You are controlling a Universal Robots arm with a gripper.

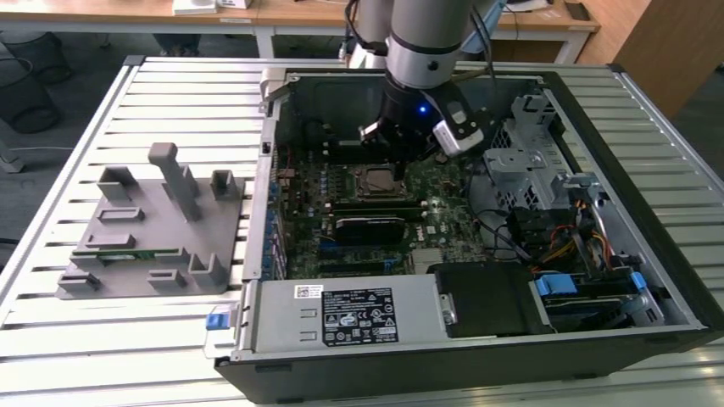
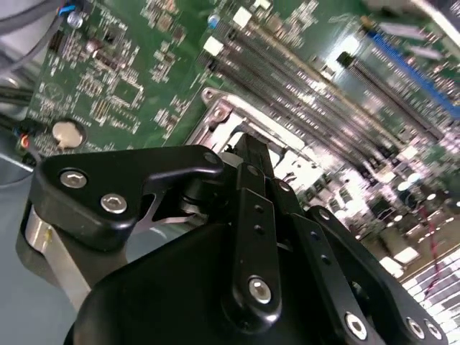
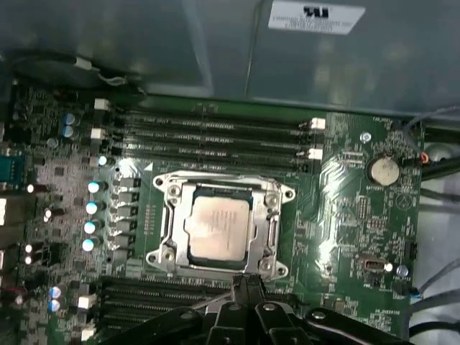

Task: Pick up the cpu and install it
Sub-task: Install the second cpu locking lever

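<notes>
The cpu [image 3: 219, 226], a flat square chip with a pale silver top, lies inside the metal socket frame [image 3: 169, 215] on the green motherboard [image 3: 359, 208] in the first wrist view. My gripper [image 3: 246, 282] hovers just beside the socket's edge, its black fingers pressed together with nothing between them. In the exterior view the gripper [image 1: 391, 157] hangs inside the open computer case, right above the socket [image 1: 378, 180]. In the second wrist view the shut fingers [image 2: 251, 154] cover most of the socket frame [image 2: 219, 108].
A grey parts fixture [image 1: 147, 229] stands on the slatted table at the exterior view's left. Inside the case are a power supply [image 1: 339, 314], a metal drive cage [image 1: 531, 153] and bundled cables [image 1: 565, 246]. Memory slots [image 3: 215, 133] and a coin battery [image 3: 382, 169] flank the socket.
</notes>
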